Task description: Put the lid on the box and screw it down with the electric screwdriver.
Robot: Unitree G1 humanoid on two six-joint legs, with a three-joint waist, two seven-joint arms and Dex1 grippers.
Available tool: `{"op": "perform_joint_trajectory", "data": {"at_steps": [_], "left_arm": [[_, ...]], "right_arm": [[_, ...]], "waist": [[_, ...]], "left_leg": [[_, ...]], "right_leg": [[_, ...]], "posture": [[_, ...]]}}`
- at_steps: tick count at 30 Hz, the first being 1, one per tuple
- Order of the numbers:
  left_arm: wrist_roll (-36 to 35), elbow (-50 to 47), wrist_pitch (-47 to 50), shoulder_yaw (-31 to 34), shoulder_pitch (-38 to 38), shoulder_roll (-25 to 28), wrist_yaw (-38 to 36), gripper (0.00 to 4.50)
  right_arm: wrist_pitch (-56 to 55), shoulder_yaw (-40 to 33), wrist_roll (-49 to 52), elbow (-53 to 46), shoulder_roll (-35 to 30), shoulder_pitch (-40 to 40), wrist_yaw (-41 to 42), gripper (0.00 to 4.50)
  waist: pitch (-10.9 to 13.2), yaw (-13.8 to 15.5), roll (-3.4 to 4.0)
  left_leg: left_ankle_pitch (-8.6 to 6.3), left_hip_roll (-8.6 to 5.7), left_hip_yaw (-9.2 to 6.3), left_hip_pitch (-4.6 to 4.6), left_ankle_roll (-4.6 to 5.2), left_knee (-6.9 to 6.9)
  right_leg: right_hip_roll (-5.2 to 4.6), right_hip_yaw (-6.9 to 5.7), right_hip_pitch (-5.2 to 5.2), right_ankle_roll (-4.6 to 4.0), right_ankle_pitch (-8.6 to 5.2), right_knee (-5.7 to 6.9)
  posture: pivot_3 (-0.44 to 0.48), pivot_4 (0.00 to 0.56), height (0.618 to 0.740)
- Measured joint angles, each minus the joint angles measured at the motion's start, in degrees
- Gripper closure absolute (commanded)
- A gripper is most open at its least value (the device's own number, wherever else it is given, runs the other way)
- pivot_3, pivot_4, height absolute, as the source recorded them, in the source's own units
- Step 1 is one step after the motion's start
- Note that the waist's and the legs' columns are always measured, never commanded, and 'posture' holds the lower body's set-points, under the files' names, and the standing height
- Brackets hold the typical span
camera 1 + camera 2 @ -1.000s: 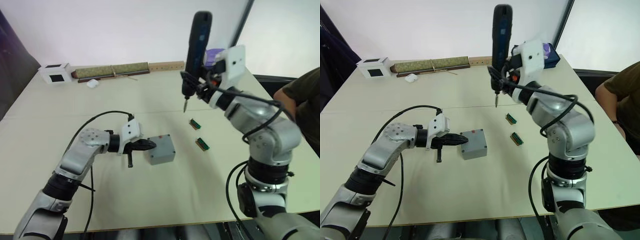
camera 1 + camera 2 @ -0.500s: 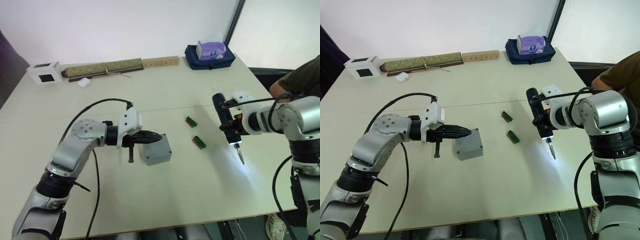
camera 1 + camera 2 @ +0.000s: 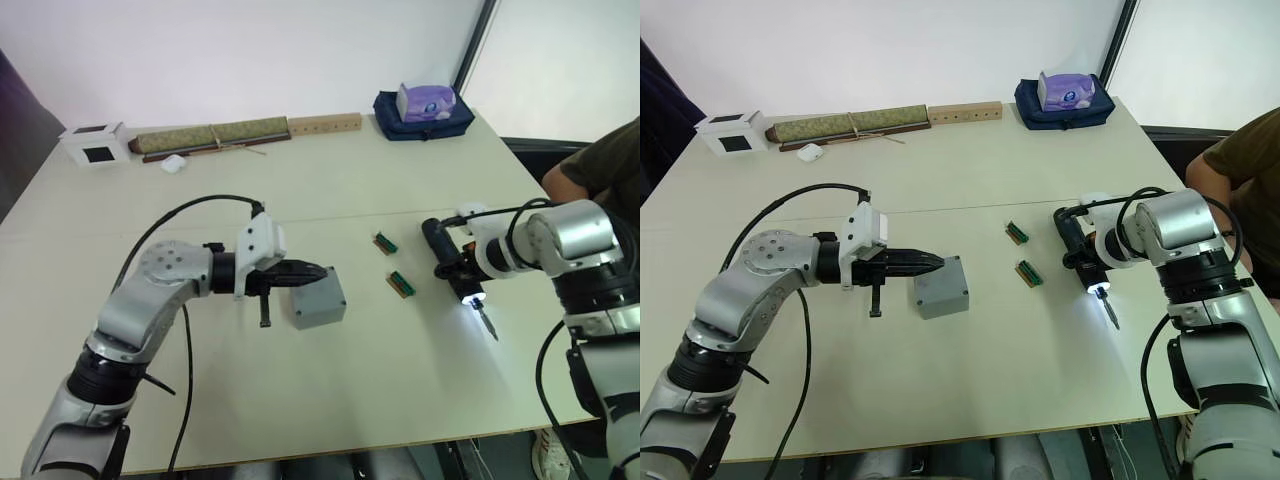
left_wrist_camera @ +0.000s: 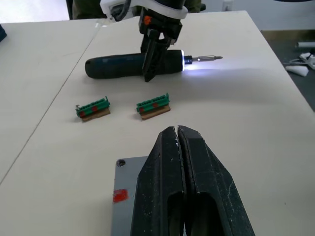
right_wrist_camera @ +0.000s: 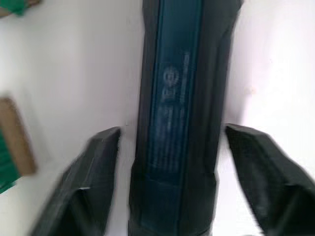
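The grey box [image 3: 320, 306] stands mid-table with the lid [image 4: 122, 196] lying on it, red mark up. My left gripper [image 3: 322, 272] is shut, and its fingertips [image 4: 170, 140] lie over the lid's top. On the right, the black electric screwdriver [image 3: 436, 240] lies on the table with its tip light on and its bit [image 4: 206, 58] pointing toward the near edge. My right gripper [image 5: 172, 131] is open and straddles the screwdriver [image 5: 179, 113], one finger [image 5: 96, 162] on each side with a gap.
Two small green circuit-board pieces [image 3: 385, 244] [image 3: 402, 284] lie between the box and the screwdriver. Along the far edge are a white box with a black square [image 3: 92, 143], a rolled mat [image 3: 210, 135], a wooden block [image 3: 322, 123] and a blue bag [image 3: 422, 103]. A person [image 3: 600, 170] sits at the right.
My right arm came down with the screwdriver, from upright in the air to the table on the right, and the fingers now stand off it. The left gripper rose above the lid.
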Motion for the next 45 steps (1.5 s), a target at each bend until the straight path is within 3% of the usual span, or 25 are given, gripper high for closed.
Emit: {"op": "perform_joint_trajectory", "data": {"at_steps": [10, 13, 17, 18, 23, 32, 45], "left_arm": [[1.6, 3.2, -0.2, 1.0, 2.7, 5.9, 0.3, 4.5], [2.4, 4.2, -0.9, 1.7, 4.3, 7.8, 0.1, 4.5], [3.3, 5.0, -0.9, 1.6, 7.2, 8.6, -0.1, 4.5], [3.5, 5.0, -1.3, 1.5, 7.8, 8.5, -0.2, 4.5], [5.1, 6.3, -1.7, -0.9, 8.8, 6.1, 0.8, 4.5], [7.6, 10.5, -3.3, -3.1, 6.0, 2.9, 0.7, 4.5], [13.3, 24.0, -9.4, -4.3, -2.7, -3.3, 1.2, 4.5]], "right_arm": [[-14.4, 2.3, -2.1, -17.2, -6.2, -1.3, 12.2, 0.04], [-16.4, 0.1, -0.7, -22.5, -5.6, 1.9, 14.5, 0.72], [-18.3, -1.2, 2.2, -30.3, -2.9, 6.9, 17.0, 2.08], [-19.7, -1.1, 2.3, -32.0, -1.5, 8.7, 17.1, 2.61], [-24.0, 2.2, 1.2, -34.1, 2.4, 14.2, 17.1, 4.37], [-25.9, 8.2, -2.8, -34.1, 7.4, 15.4, 15.8, 4.44], [-19.1, 8.4, -0.8, -39.1, 8.1, 17.1, 17.5, 4.44]], "waist": [[0.1, -0.1, 0.04], [0.1, 0.1, -0.03], [0.1, 0.2, -0.06], [0.1, 0.2, -0.09], [0.1, 0.4, -0.11], [0.1, 0.4, -0.12], [0.1, 1.4, -0.13]], "left_leg": [[0.0, 0.05, -0.01, 0.03, 0.0, -0.01], [0.0, 0.04, 0.01, 0.02, 0.0, 0.0], [0.0, 0.03, 0.01, 0.02, 0.0, 0.03], [0.0, 0.03, 0.0, 0.03, 0.0, 0.04], [0.0, 0.02, 0.0, 0.03, 0.0, 0.08], [0.01, 0.02, -0.02, 0.06, -0.02, 0.11], [0.02, 0.01, -0.05, 0.06, -0.03, 0.17]], "right_leg": [[0.06, -0.01, -0.03, 0.0, 0.0, 0.03], [0.01, -0.01, -0.01, 0.0, 0.0, 0.02], [-0.03, -0.01, 0.01, 0.0, 0.0, 0.04], [-0.03, -0.02, 0.02, 0.0, 0.0, 0.05], [-0.02, -0.03, 0.04, 0.0, 0.0, 0.06], [-0.01, -0.04, 0.03, -0.01, 0.01, 0.14], [0.01, -0.07, 0.03, -0.01, 0.01, 0.23]], "posture": [[0.0, 0.15, 0.74], [0.0, 0.15, 0.74], [0.0, 0.15, 0.74], [0.0, 0.15, 0.74], [0.0, 0.15, 0.74], [0.0, 0.15, 0.74], [0.0, 0.15, 0.74]]}}
